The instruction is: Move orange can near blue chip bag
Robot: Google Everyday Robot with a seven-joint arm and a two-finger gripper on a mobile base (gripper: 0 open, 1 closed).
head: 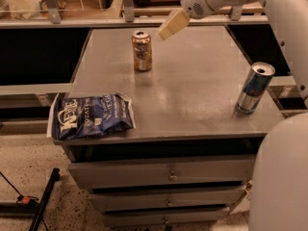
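The orange can point(142, 51) stands upright on the far left part of the grey cabinet top point(192, 85). The blue chip bag point(91, 117) lies flat at the front left corner, partly overhanging the edge. My gripper point(172, 25) hangs above the far middle of the top, just right of the orange can and higher than it, not touching it. It holds nothing that I can see.
A taller slim blue-and-silver can point(254, 87) stands near the right edge. The cabinet has drawers point(168, 174) below. A shelf rail point(96, 23) runs behind the top. My white arm point(281, 13) crosses the right side.
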